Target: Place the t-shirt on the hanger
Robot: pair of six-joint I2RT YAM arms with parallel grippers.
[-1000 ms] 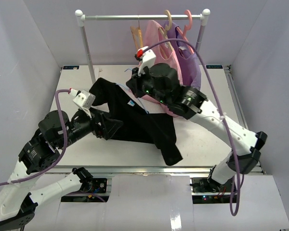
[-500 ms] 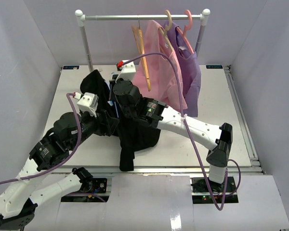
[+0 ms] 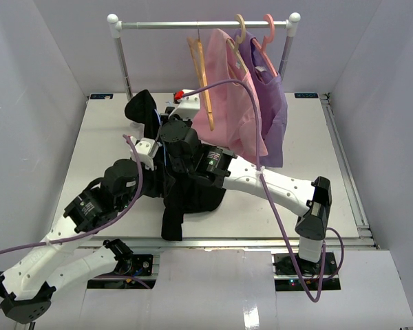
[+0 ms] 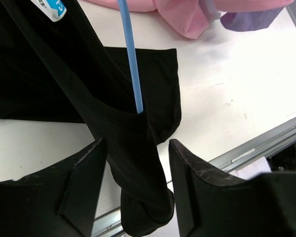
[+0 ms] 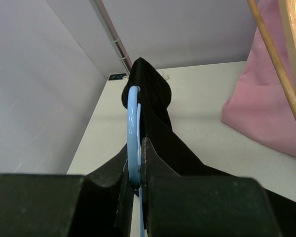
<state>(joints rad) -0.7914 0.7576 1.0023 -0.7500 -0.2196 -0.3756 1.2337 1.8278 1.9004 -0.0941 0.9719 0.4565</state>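
Note:
The black t-shirt (image 3: 191, 196) hangs bunched off the light-blue hanger (image 4: 129, 59), one end drooping to the table's front edge. Its top is a dark lump (image 3: 143, 106) at the back left. My right gripper (image 5: 136, 182) is shut on the hanger's hook (image 5: 132, 123); in the top view it (image 3: 166, 144) sits over the shirt. In the left wrist view the hanger's arm runs down into a fold of the shirt (image 4: 133, 148), with the light label (image 4: 52, 7) above. My left gripper (image 4: 138, 173) is open, the hanging fabric between its fingers (image 4: 84, 168). In the top view it (image 3: 158, 182) is hidden against the shirt.
A clothes rack (image 3: 199, 25) stands at the back, with a bare tan hanger (image 3: 199, 62), a pink garment (image 3: 227, 96) and a purple garment (image 3: 270, 96) on a pink hanger (image 3: 267, 34). The pink hem (image 4: 187, 15) hangs close behind the shirt. The table's front rail (image 3: 261, 240) is near.
My right arm has swung left with the hanger, and the shirt has been bunched with it. My left arm has moved down, its open jaws round the hanging fabric.

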